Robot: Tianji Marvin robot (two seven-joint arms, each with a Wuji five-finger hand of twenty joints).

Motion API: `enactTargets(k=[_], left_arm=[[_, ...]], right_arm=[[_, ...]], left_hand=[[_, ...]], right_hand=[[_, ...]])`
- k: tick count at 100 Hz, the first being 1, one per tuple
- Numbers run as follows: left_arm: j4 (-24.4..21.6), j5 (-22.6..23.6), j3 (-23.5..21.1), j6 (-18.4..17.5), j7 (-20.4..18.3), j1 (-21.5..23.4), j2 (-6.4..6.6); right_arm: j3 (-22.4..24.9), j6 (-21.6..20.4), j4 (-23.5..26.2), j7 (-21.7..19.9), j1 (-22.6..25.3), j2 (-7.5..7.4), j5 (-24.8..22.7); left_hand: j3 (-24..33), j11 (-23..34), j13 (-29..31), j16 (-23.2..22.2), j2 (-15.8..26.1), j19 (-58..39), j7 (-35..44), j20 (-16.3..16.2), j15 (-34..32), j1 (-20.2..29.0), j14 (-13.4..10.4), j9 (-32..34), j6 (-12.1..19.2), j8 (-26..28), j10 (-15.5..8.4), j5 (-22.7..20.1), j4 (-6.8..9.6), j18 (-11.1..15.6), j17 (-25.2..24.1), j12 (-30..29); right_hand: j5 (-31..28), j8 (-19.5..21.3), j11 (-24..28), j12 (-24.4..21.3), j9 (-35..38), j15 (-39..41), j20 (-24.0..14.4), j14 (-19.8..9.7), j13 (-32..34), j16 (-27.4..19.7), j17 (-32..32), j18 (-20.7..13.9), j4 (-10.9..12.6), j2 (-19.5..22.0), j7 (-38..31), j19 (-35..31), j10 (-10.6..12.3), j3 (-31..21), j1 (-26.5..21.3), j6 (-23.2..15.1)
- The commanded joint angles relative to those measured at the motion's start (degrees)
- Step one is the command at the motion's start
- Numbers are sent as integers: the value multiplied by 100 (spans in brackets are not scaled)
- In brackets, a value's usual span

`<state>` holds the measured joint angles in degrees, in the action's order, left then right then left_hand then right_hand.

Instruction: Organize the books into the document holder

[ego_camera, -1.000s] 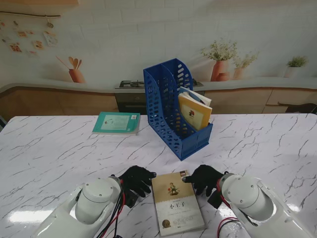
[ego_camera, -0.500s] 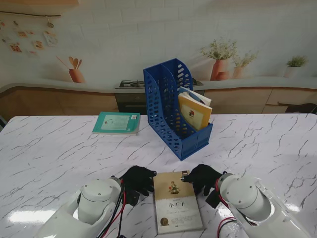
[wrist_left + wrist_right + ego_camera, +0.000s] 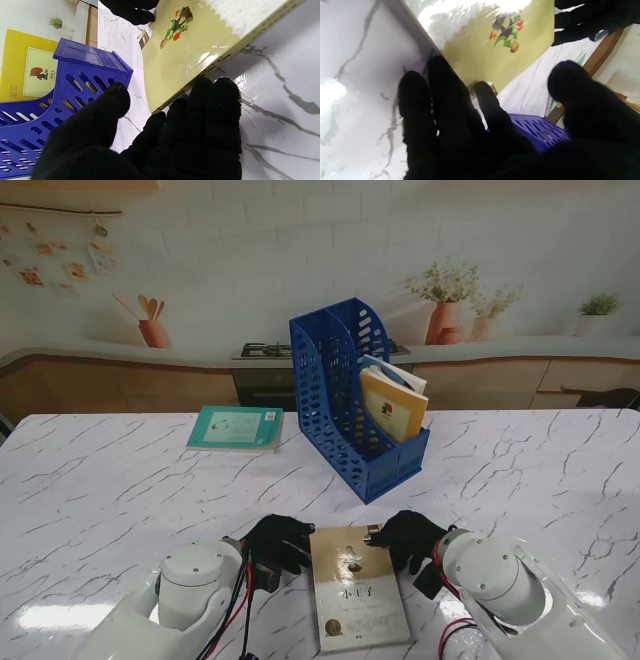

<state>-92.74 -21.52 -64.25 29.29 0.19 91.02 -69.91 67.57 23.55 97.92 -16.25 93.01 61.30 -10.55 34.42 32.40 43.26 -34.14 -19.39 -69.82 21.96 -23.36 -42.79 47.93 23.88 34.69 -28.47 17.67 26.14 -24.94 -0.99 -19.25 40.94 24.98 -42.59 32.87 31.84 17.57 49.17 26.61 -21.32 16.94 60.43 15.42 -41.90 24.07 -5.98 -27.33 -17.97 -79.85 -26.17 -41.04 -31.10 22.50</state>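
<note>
**Between two hands, one flat book waiting to be raised**

Between the left hand (image 3: 277, 542) and the right hand (image 3: 408, 538) lies the book (image 3: 358, 588), flat on the table (image 3: 110, 490), cover up. Its long axis runs from me toward the holder (image 3: 352, 405), so each hand meets a long edge: the left hand at the left edge, the right hand at the right edge, both near the far corners. Neither hand is clearly the nearer; they flank it about evenly.

In the left wrist view the left fingertips (image 3: 212, 87) sit against the spine edge at table level, fingers together, thumb spread apart and clear of the cover. In the right wrist view the right fingertips (image 3: 437, 67) reach the opposite edge, thumb likewise held off. So both hands are loosely spread and pressed to the edges; neither is clamped on the book yet.

The holder stands beyond both hands, well apart from the book, slightly toward the right hand's side. One slot already carries a yellow book (image 3: 393, 406) with a white one behind it; the other slot looks free. A teal book (image 3: 236, 427) lies flat far out beyond the left hand, untouched.

My guess is the coming move hinges on that squeeze across the short axis: pinching inward from both long edges to tip the book upright.
</note>
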Motion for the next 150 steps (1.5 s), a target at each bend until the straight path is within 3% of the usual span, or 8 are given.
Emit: enactTargets(k=[1,29,31,44,49,71,104,150], left_arm=[[83,-114,97,-126,-178,48,-91],[414,-361,219,-153,-808,-279,-9],[433,-369,229,-161,-838,-298,-5],[517,-338,300,-184,-1020,-404,31],[551,-256,339,-214,-1114,-451,61],[658,-14,493,-407,-1126,-615,74],[559,364,451,-1214,-1143,-588,169],[-240,773,71,-1494,-1030,-415,285]], right_arm=[[-142,-24,-94,-28,120,109,85],[-163,-40,-118,-10,118,118,141],[-161,-37,-118,-9,118,119,140],[-158,-23,-133,26,109,132,160],[-157,-22,-140,33,104,134,167],[-160,-43,-163,29,93,138,210],[193,-226,305,-19,396,92,40],[836,-877,1189,499,704,148,-688]], left_hand=[[109,-8,207,132,-313,-400,137,-79,90,5,-272,-108,72,23,-208,36,-188,202,-25,-5],[109,94,-108,-398,-359,-993,654,-445,-183,173,-211,-54,481,252,-492,-124,-180,226,-333,283],[153,87,2,-423,-389,-1001,695,-461,-235,212,-517,-48,493,269,-495,-126,-179,568,-248,303],[564,166,54,-547,-678,-970,957,-416,-313,581,-351,109,598,364,-587,-246,-166,724,-125,418],[675,258,253,-637,-819,-1023,1214,-356,-457,772,-684,279,695,491,-696,-309,-232,984,30,589],[484,-943,1009,-1103,-1506,-1489,4403,8,-627,1740,-759,2083,2276,1624,-1587,-453,-544,1396,688,1991],[1449,-728,1421,-1190,-1608,-1545,4597,187,-556,1431,-824,2474,2486,2051,-1643,-486,-201,1299,1024,2030],[1455,-980,1507,-1236,-1558,-1562,4499,201,-641,1606,-700,2635,2659,2576,-1753,-510,-108,1203,1064,2734]], right_hand=[[8,-135,-559,-241,-337,-565,46,-261,-176,-342,-43,175,28,-51,109,-26,283,50,-99,22],[12,-129,-530,-231,-320,-555,68,-301,-144,-334,-25,140,28,-95,101,-19,328,-38,-57,-14],[9,-128,-527,-230,-317,-552,69,-308,-140,-333,-25,135,27,-105,99,-20,338,-49,-57,-23],[9,-124,-522,-229,-313,-541,71,-303,-126,-328,-36,116,24,-115,93,-29,344,-109,-45,-36],[11,-122,-523,-230,-311,-536,73,-306,-123,-326,-36,116,20,-109,91,-30,351,-124,-25,-58],[39,-115,-533,-234,-331,-537,81,-335,-146,-325,-23,100,13,-71,95,-27,374,-151,-31,-106],[416,250,-425,-142,-574,-208,-329,-702,-527,63,860,476,71,239,-75,-122,1200,359,-139,-995],[524,671,-589,553,-777,-544,-1220,-862,-1336,549,2476,438,29,87,-396,855,1749,558,-474,-1993]])
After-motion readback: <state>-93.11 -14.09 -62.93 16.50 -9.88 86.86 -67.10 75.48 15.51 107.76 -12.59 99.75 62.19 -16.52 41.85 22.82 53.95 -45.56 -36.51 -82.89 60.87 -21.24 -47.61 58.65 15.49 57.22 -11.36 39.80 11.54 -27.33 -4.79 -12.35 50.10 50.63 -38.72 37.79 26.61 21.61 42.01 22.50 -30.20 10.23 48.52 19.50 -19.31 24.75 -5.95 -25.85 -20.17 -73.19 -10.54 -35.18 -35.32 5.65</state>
